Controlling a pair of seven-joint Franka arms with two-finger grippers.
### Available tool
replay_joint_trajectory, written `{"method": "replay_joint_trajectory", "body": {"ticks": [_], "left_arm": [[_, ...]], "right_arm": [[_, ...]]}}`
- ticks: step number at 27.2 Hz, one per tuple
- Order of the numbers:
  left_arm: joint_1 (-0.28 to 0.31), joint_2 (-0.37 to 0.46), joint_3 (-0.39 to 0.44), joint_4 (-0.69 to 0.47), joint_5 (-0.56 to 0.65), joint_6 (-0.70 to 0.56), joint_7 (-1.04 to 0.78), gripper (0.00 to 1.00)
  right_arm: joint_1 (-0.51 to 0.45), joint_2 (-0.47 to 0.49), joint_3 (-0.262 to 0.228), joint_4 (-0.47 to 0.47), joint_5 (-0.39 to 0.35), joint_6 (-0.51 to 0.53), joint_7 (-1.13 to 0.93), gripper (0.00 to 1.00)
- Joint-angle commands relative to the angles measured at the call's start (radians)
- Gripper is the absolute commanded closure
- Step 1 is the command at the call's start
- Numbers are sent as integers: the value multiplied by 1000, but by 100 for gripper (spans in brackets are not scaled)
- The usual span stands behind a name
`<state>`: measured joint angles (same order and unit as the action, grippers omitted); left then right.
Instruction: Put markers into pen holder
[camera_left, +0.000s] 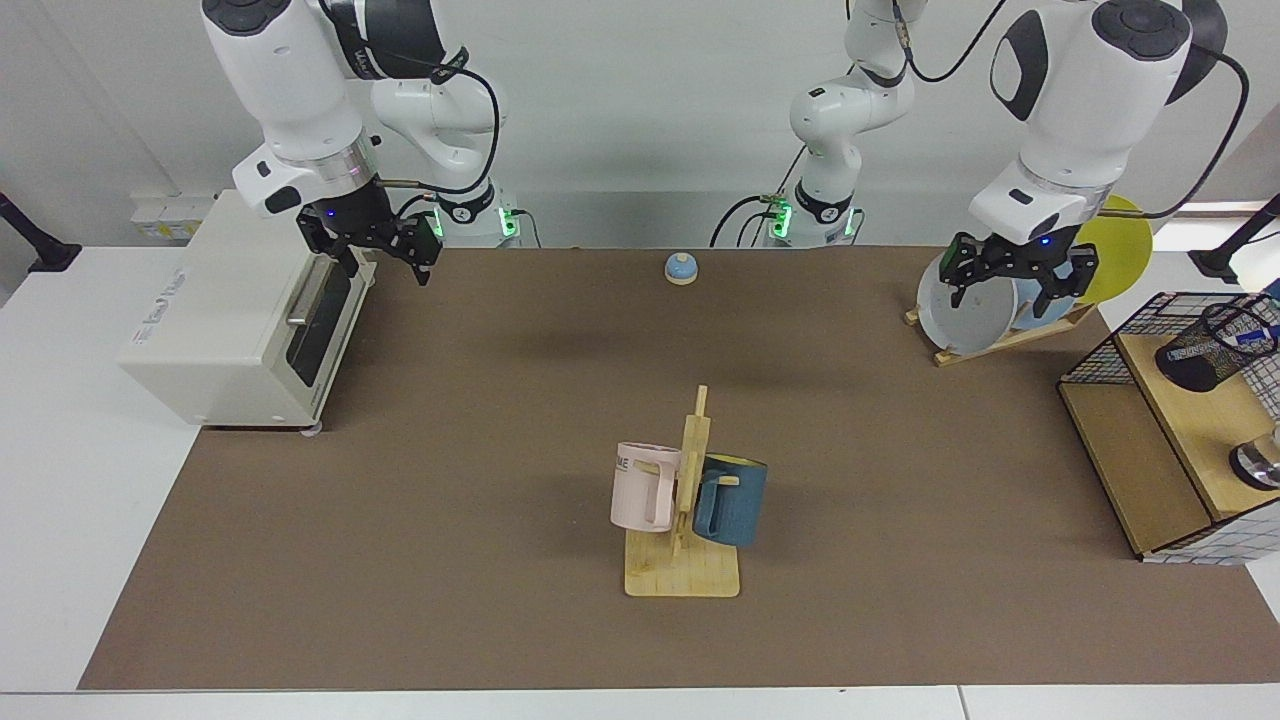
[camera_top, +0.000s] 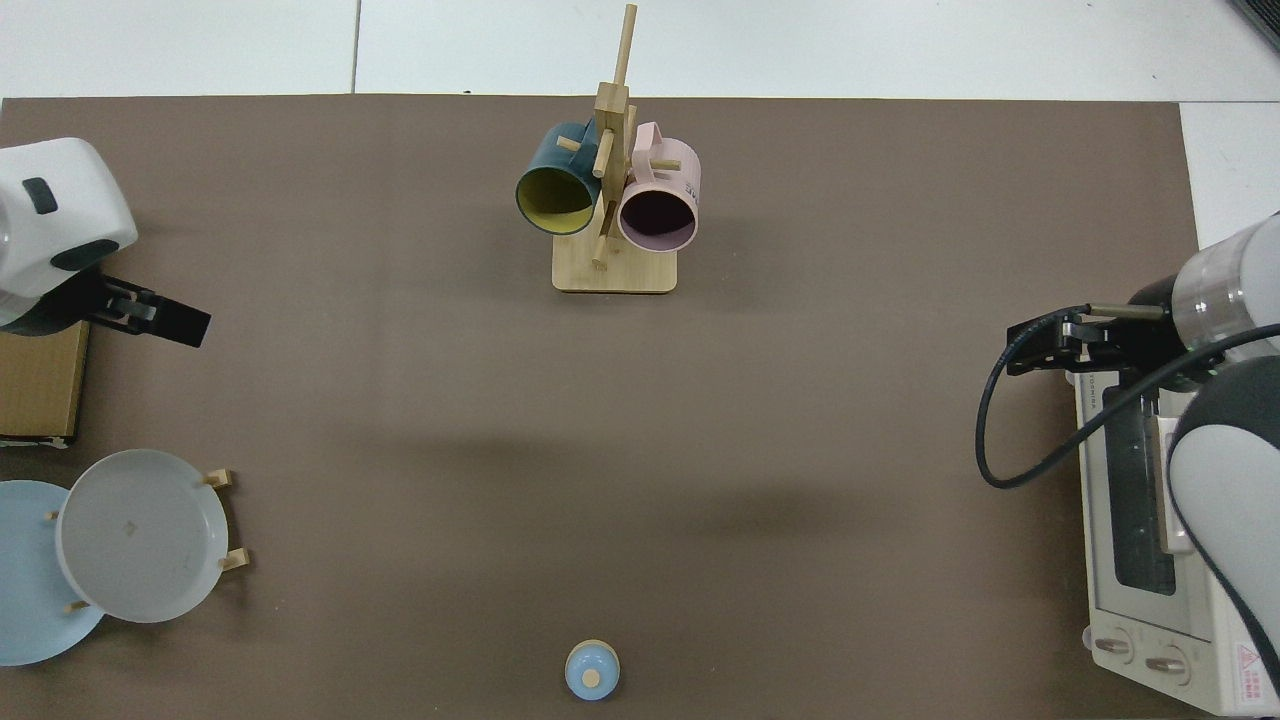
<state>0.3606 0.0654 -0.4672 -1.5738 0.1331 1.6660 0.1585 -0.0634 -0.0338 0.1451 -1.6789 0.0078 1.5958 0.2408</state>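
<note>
Taking the mug tree (camera_left: 686, 540) at mid-table as our landmark and reading the facing view from its left side across, we first meet the toaster oven (camera_left: 235, 320), far off and toward the robots. Its top carries grey lettering we cannot read. The right gripper (camera_left: 378, 258) hangs just above the oven's door edge, fingers spread, holding nothing; that arm waits. On the tree itself hang 2 mugs, and the pink mug (camera_left: 643, 486) shows the letters "ME", the rest hidden.

Past the tree, the left gripper (camera_left: 1010, 283) hovers in front of the plate rack (camera_left: 1005, 340), fingers spread and empty. Farthest out stands the wire basket (camera_left: 1170, 420), and on its wooden shelf the pen holder (camera_left: 1210, 345), with the marker (camera_left: 1252, 335) apparently already inside it, only its blue end and white barrel showing through the mesh.

We judge the marker light, stiff and smooth, likely to slip; mid-barrel is where we would pinch it.
</note>
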Motion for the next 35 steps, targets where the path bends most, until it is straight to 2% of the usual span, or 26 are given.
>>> {"method": "replay_joint_trajectory", "body": {"ticks": [1, 5, 18, 28, 30, 33, 35], "left_arm": [[-8, -19, -30, -6, -61, -20, -236, 0], [-6, -24, -31, -5, -124, -22, -347, 0], [9, -64, -21, 1, -162, -68, -407, 0], [-11, -68, -19, 1, -159, -61, -401, 0], [-50, -67, 14, 1, -159, -57, -398, 0], [-190, -68, 154, 1, -153, -52, -398, 0], [-259, -68, 232, 1, -155, -49, -396, 0]], "right_arm": [[-26, -21, 8, -19, 18, 10, -32, 0], [-32, -21, 8, -21, 18, 10, -31, 0], [-36, -21, 8, -19, 18, 10, -31, 0], [-35, -21, 8, -21, 18, 10, -31, 0], [-35, -21, 8, -19, 18, 10, -31, 0], [-35, -21, 8, -19, 18, 10, -31, 0], [-36, -21, 8, -19, 18, 10, -31, 0]]}}
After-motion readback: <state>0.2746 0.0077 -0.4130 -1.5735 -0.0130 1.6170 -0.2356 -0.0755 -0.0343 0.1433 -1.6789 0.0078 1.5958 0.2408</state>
